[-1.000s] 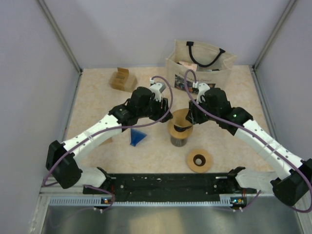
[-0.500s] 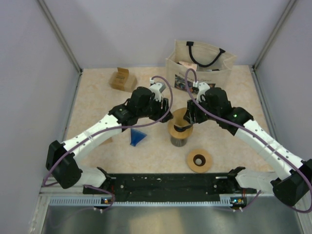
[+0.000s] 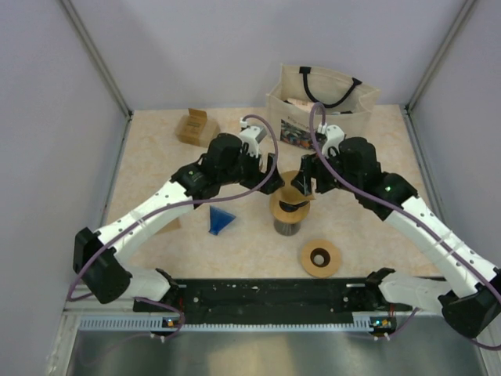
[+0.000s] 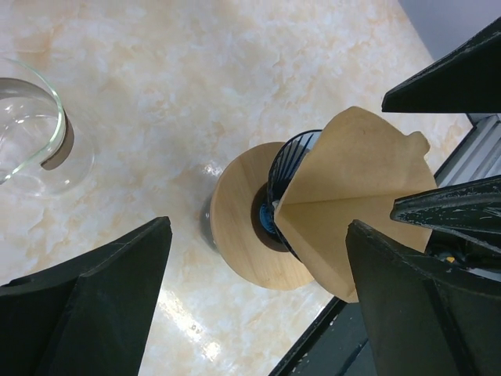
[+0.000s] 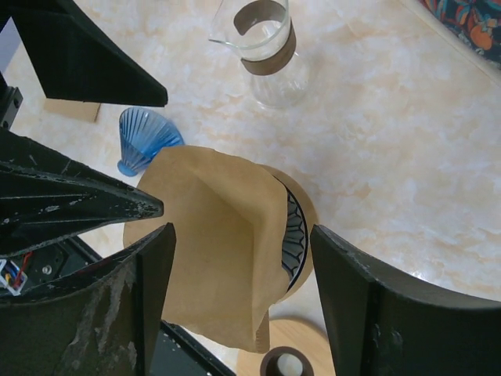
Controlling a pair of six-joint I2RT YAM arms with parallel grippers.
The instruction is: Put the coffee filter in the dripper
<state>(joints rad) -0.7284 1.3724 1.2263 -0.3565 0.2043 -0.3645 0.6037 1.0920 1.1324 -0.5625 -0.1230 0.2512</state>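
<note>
Leaning in one black dripper (image 4: 286,166): one coffee filter (image 4: 360,196).

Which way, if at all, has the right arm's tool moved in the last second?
Yes. In the top view the right tool has pulled back slightly from the dripper, toward the tote bag at the table's far side.

We see the coffee filter (image 4: 360,196) in plain tan-brown paper, and the dripper (image 4: 235,227) in black ribbed wire with a pale wooden collar. The table (image 4: 196,70) is cream, marbled with peach veins. The ribbed cone (image 5: 145,145) on the left is translucent blue, and the clear glass carafe (image 5: 274,78) wears a brown band. At the far edge, the tote bag (image 3: 352,117) is cream with black handles and the cardboard box (image 3: 196,127) is brown. The arms (image 3: 156,211) are white and black, with purple cables.
</note>
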